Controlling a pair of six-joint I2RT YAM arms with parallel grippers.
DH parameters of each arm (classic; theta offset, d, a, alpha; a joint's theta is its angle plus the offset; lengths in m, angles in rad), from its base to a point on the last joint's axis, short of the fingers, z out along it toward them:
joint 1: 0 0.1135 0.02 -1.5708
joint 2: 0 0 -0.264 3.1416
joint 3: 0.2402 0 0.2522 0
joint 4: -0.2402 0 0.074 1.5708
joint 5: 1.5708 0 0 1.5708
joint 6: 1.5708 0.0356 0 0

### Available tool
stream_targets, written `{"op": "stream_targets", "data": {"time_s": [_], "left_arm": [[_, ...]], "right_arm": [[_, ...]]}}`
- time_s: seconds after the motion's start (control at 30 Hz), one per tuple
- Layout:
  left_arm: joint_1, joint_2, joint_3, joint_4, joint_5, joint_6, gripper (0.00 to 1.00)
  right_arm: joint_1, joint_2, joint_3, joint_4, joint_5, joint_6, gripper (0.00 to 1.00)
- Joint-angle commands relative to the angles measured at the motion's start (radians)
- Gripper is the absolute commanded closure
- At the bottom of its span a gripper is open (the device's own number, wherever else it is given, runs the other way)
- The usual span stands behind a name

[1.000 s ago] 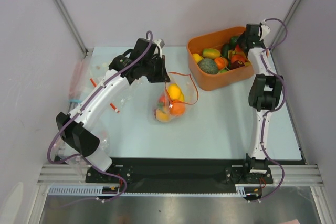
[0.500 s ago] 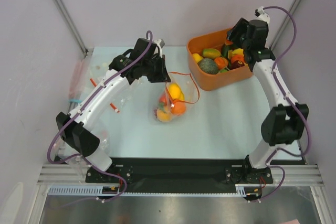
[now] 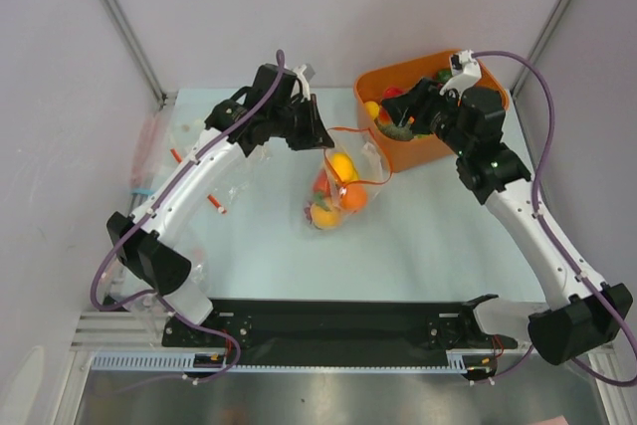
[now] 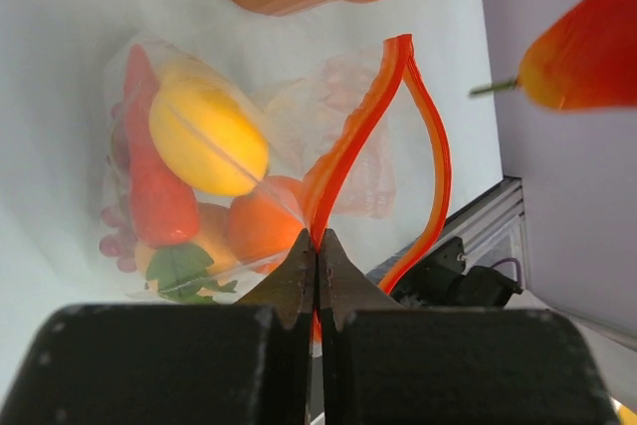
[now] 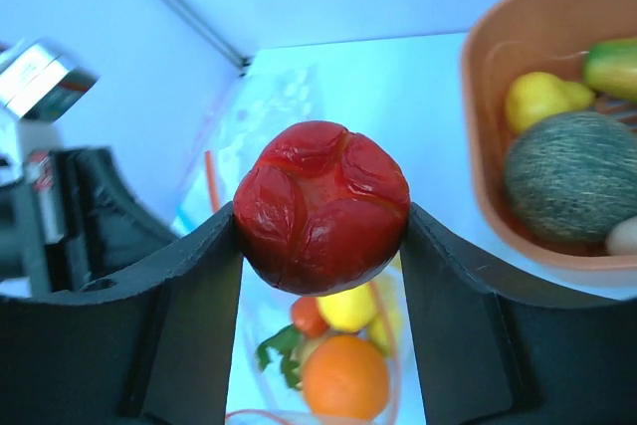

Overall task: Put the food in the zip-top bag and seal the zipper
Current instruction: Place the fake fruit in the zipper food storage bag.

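our left tool (image 4: 317,246) is pinched tight on the red zipper (image 4: 343,151), holding the bag (image 3: 336,191) mouth open. the bag sits mid-surface, nearer the far edge, w/ a yellow fruit (image 4: 207,136), an orange (image 5: 343,377) etc. inside. our right tool (image 5: 320,236) is clamped on a red bell pepper, raised betw. the bag & the tub (image 3: 428,151) at the far right corner.

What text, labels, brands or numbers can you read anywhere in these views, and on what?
None can be read in any view. The zip-top bag, its zipper, the orange tub and the red toy fruit show no print.
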Motion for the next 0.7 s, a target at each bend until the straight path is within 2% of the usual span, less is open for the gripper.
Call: {"op": "stream_targets", "data": {"time_s": [0.0, 0.33, 0.43, 0.47, 0.5, 0.53, 0.57, 0.63, 0.67], "left_arm": [[-0.005, -0.006, 0.082, 0.059, 0.045, -0.051, 1.00], [-0.011, 0.026, 0.174, 0.056, 0.045, -0.083, 1.00], [-0.013, 0.040, 0.204, 0.044, 0.044, -0.082, 1.00], [-0.014, 0.043, 0.216, 0.042, 0.044, -0.080, 1.00], [-0.017, 0.044, 0.221, 0.039, 0.044, -0.079, 1.00], [-0.016, 0.048, 0.224, 0.038, 0.044, -0.076, 1.00], [-0.017, 0.046, 0.225, 0.039, 0.041, -0.076, 1.00], [-0.019, 0.048, 0.224, 0.039, 0.041, -0.074, 1.00], [-0.021, 0.049, 0.222, 0.038, 0.039, -0.075, 1.00]], "right_arm": [[0.056, -0.065, -0.019, 0.049, -0.063, -0.009, 0.69], [0.165, -0.092, -0.075, 0.018, -0.057, 0.006, 0.69], [0.191, -0.092, -0.089, -0.002, -0.041, 0.002, 0.66], [0.199, -0.092, -0.089, -0.018, -0.041, -0.003, 0.62], [0.202, -0.094, -0.088, -0.032, -0.038, -0.006, 0.54], [0.203, -0.091, -0.085, -0.045, -0.032, -0.008, 0.31], [0.203, -0.091, -0.079, -0.069, -0.021, -0.011, 0.24], [0.203, -0.100, -0.072, -0.084, -0.004, -0.023, 0.16], [0.205, -0.107, -0.071, -0.088, 0.000, -0.026, 0.15]]}}
